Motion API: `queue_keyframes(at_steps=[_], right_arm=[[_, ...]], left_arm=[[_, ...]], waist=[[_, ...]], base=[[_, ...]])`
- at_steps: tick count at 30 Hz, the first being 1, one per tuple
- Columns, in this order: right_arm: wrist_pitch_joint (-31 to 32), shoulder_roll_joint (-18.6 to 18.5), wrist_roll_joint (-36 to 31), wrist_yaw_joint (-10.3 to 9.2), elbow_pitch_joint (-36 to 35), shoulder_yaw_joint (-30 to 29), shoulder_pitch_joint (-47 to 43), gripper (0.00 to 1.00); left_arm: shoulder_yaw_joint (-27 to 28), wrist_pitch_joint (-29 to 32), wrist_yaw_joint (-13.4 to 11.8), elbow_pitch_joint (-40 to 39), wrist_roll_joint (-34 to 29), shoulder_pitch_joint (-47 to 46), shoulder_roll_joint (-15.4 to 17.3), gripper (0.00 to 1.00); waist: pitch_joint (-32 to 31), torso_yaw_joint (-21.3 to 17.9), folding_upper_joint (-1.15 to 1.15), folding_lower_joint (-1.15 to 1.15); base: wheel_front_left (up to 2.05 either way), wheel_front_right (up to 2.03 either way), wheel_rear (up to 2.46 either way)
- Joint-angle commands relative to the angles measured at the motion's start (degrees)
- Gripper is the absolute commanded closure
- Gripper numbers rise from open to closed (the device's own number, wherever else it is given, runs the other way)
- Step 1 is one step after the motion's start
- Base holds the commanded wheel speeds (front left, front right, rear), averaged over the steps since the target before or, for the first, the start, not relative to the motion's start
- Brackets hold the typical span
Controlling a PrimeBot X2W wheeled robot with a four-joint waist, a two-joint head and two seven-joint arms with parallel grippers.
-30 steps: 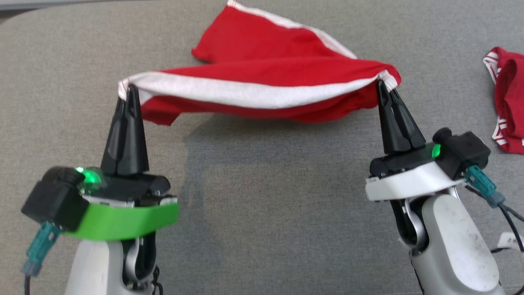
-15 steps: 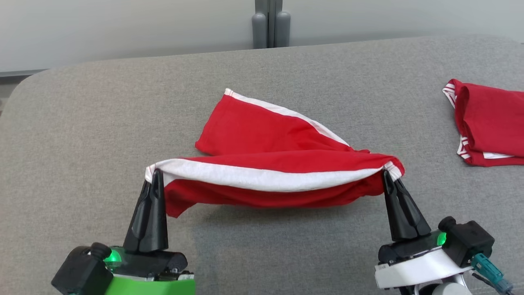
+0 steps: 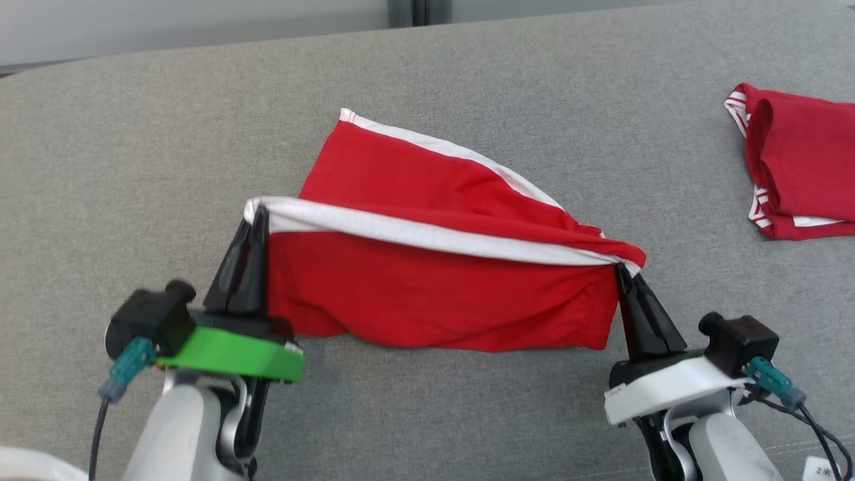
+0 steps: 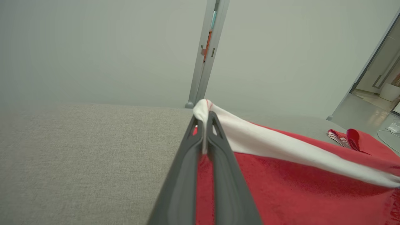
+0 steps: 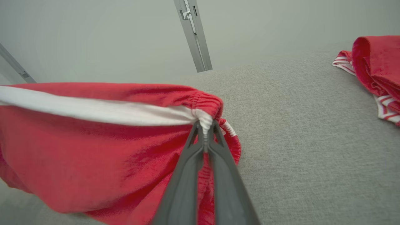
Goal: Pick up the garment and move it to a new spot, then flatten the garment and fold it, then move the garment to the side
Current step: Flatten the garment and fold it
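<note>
The garment [image 3: 427,294] is red cloth with white side stripes, stretched between my two grippers above the grey surface. My left gripper [image 3: 257,215] is shut on its left corner, pinching the white stripe [image 4: 206,111]. At the other end my right gripper [image 3: 621,269] is shut on the gathered right corner [image 5: 204,123]. A red panel hangs down from the held edge toward me, and the far part of the garment [image 3: 401,174] lies on the surface behind it.
A second red garment with white striped trim [image 3: 798,160] lies folded at the far right of the grey padded surface [image 3: 133,167]. A pale wall with a grey post [image 3: 417,10] runs behind the surface's far edge.
The camera has shifted between frames. Both grippers have lowered the held edge and carried it away from me, so the red panel now hangs down broad and flat below the stripe.
</note>
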State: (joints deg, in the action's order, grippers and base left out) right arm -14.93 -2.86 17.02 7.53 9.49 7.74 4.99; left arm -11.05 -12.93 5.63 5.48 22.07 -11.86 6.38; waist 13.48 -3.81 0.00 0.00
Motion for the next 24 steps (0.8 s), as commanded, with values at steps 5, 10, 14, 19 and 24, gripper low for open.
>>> queue_keyframes(at_steps=[5,10,14,19,24], right_arm=[[-0.2,-0.1,3.0,-0.11,5.1,0.0,6.8,1.0],[-0.3,-0.1,4.1,-0.11,8.0,1.1,11.7,1.0],[-0.3,-0.1,4.6,-0.11,9.2,2.1,13.9,1.0],[-0.3,-0.1,4.8,-0.11,9.8,3.3,15.3,1.0],[-0.3,-0.1,5.3,-0.11,10.2,4.4,16.0,1.0]], left_arm=[[-1.8,1.5,1.0,11.1,-0.9,-13.4,1.5,1.0],[-3.6,1.7,1.4,22.7,-1.6,-24.1,1.5,1.0],[-4.6,0.9,1.5,30.7,-2.2,-30.2,1.4,1.0],[-5.5,0.5,1.4,39.2,-3.3,-35.7,1.3,1.0],[-6.8,0.2,1.3,45.3,-4.3,-40.4,1.2,1.0]], waist=[[5.9,-2.5,0.0,0.0],[9.4,-3.9,0.0,0.0],[11.0,-4.9,0.0,0.0],[11.9,-5.8,0.0,0.0],[12.7,-6.6,0.0,0.0]], base=[[0.0,0.0,0.0],[0.0,0.0,0.0],[0.0,0.0,0.0],[0.0,0.0,0.0],[0.0,0.0,0.0]])
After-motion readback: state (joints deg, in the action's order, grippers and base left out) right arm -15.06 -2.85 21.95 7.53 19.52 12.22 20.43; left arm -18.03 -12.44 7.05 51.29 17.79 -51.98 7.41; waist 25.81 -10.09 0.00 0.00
